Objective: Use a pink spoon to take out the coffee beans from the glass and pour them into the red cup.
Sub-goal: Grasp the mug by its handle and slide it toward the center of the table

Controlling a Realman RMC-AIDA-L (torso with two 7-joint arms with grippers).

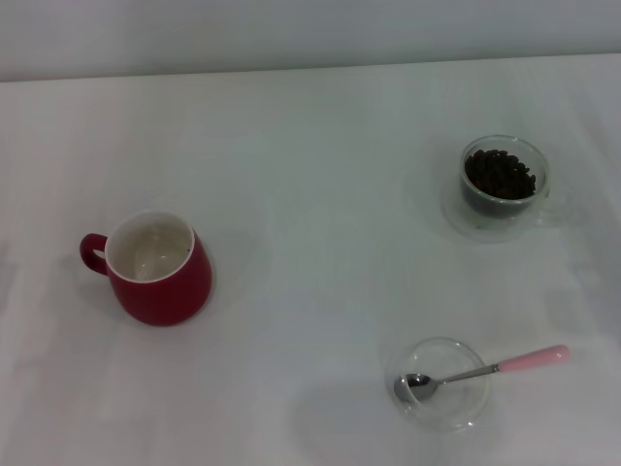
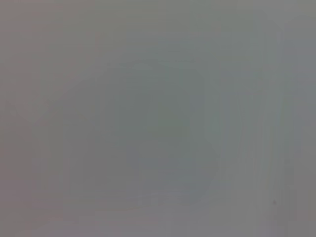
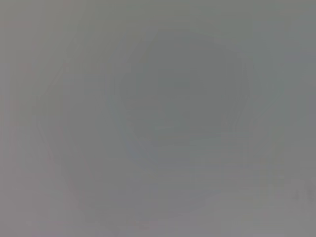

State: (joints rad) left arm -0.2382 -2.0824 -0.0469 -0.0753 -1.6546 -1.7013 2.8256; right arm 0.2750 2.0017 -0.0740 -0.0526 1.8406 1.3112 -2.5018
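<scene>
Both wrist views give us only a flat grey blur; we cannot make out any object, surface or fingers in either. In the head view neither arm nor gripper appears, so we cannot place them. The worktop [image 1: 310,291] runs off the left, right and near edges. The glass [image 1: 504,184] is so clear that its handle and outer wall nearly vanish against the white; we cannot trace them surely. How deep the coffee beans [image 1: 500,175] go is hidden by the top layer. A dark speck inside the red cup [image 1: 155,269] is too small to identify.
</scene>
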